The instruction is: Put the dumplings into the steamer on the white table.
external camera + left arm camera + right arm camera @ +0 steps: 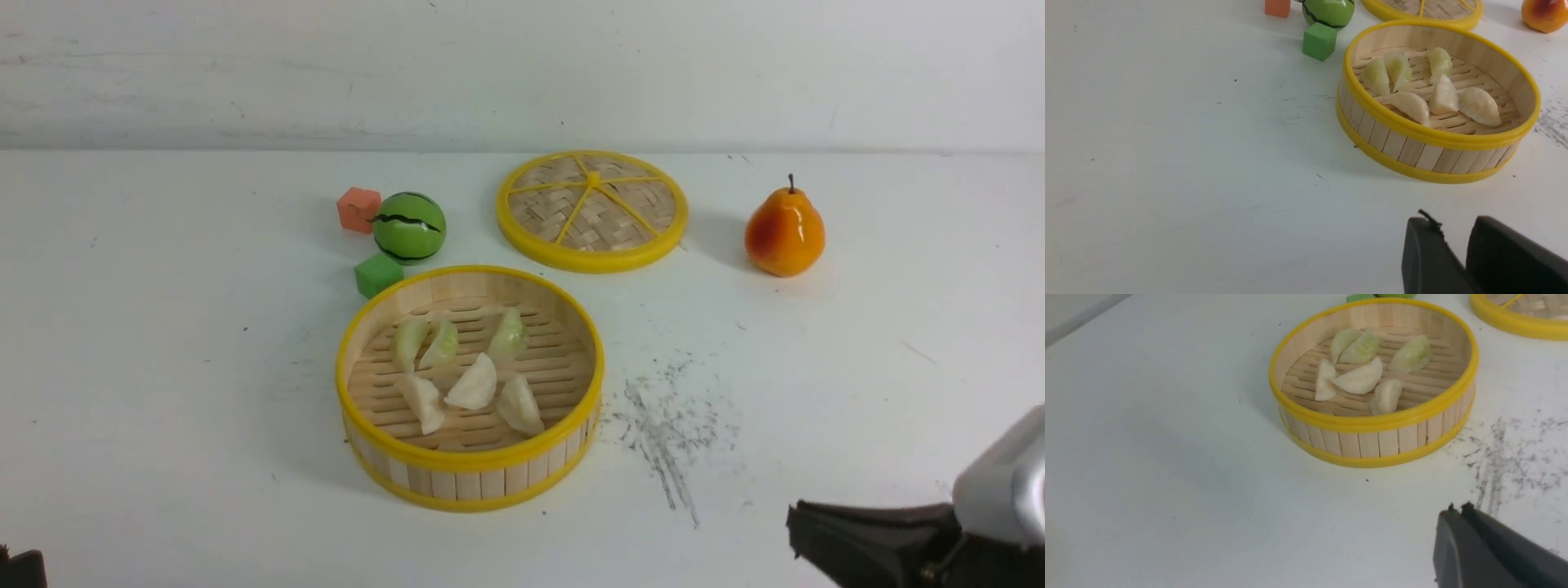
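The white counter (pixel 163 343) holds the round steamer (pixel 469 478) in the middle, with its lid (pixel 592 211) set off behind it so the basket stays open for filling. All six dumplings (pixel 472 384) lie inside it, so the job looks done. The left gripper (pixel 1457 253) waits empty with a small gap between its jaws, and the right gripper (pixel 1457 512) is clenched on nothing, both raised and near.

Bright even light, soft shadows, slight blur overall.
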Controlling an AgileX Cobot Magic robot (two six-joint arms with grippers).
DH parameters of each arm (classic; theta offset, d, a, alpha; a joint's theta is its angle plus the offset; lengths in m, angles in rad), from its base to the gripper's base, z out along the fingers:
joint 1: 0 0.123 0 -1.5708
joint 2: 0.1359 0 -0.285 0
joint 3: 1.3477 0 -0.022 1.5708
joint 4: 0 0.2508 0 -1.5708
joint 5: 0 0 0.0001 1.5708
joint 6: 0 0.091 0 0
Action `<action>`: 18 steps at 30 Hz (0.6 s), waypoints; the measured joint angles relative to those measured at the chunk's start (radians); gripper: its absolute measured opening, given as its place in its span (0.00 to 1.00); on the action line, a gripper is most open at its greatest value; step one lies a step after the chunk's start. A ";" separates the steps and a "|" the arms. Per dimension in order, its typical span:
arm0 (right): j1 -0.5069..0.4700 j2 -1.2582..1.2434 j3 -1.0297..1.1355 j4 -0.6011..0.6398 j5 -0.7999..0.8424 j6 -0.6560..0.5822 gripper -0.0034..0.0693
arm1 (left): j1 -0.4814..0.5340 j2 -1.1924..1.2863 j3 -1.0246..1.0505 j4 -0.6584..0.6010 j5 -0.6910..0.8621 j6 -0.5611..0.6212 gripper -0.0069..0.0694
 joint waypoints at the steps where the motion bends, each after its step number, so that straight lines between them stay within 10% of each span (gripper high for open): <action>1: 0.000 -0.003 0.027 -0.016 -0.011 -0.001 0.03 | 0.000 0.000 0.000 0.000 0.000 0.000 0.29; 11: -0.169 -0.262 0.138 -0.035 -0.026 -0.163 0.03 | 0.000 0.000 0.000 0.000 -0.002 0.000 0.30; 18: -0.515 -0.632 0.286 0.154 0.020 -0.392 0.04 | 0.000 0.000 0.000 0.000 -0.002 0.000 0.31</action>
